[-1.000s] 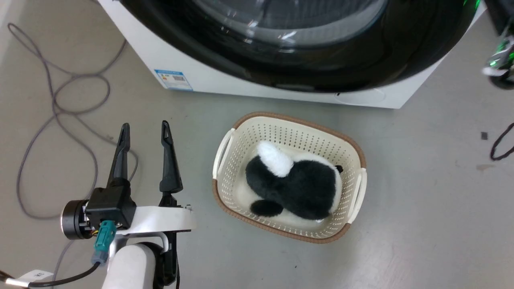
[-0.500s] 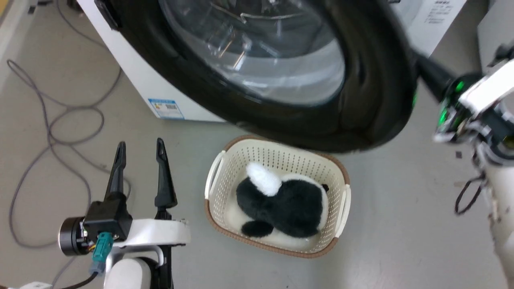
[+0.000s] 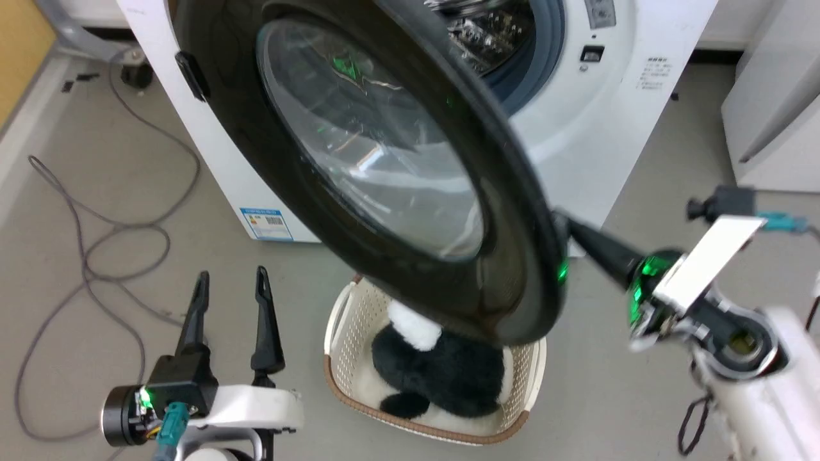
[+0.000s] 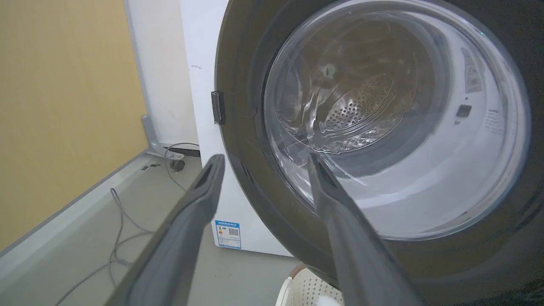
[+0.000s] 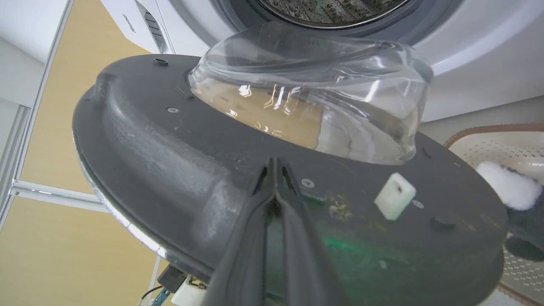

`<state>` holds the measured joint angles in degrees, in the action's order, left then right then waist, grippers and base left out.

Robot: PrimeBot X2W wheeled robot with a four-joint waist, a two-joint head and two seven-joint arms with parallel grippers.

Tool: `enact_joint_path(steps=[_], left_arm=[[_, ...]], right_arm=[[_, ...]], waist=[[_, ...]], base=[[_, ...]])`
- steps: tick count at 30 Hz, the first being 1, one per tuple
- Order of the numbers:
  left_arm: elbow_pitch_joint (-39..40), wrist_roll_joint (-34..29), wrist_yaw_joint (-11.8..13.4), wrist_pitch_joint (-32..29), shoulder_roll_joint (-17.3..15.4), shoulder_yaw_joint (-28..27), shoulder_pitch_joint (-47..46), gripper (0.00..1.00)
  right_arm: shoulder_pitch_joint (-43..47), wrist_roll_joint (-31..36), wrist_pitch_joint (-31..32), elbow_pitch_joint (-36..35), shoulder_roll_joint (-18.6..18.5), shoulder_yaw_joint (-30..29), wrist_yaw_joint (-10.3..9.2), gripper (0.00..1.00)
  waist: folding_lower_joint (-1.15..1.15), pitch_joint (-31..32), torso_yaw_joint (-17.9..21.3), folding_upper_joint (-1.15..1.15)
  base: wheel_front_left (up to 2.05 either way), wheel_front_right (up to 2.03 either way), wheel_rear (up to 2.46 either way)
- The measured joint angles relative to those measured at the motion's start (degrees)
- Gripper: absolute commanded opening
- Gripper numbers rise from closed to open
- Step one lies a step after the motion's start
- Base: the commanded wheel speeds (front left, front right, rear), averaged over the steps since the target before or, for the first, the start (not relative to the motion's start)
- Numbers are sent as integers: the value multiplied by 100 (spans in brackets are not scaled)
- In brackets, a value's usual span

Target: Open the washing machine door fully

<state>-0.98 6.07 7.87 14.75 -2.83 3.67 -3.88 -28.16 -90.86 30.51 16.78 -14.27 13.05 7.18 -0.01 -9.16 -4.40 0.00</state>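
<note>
Nearest, the left gripper (image 3: 232,274) hangs low, its fingers spread and empty. Just right of those fingers sits a basket (image 3: 339,333) holding a plush toy (image 3: 448,378). The right gripper (image 5: 275,163) has its fingers pressed together, tips against the inner face of the door (image 3: 384,160) near its rim, with nothing pinched. Beyond both grippers the door stands off the washer (image 3: 576,128), swung roughly halfway — the drum (image 3: 480,25) shows behind it. Unlatching looks done — what remains is the rest of the swing to fully open.
</note>
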Motion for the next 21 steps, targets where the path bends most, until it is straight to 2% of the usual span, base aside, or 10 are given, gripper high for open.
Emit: enact_joint_path(steps=[21], left_arm=[[-118, -30, -46, 0, 0, 116, 355, 100]], right_arm=[[1603, 208, 214, -1313, 635, 1236, 0, 0]], waist=[[0, 516, -152, 0]], base=[[0, 0, 0]])
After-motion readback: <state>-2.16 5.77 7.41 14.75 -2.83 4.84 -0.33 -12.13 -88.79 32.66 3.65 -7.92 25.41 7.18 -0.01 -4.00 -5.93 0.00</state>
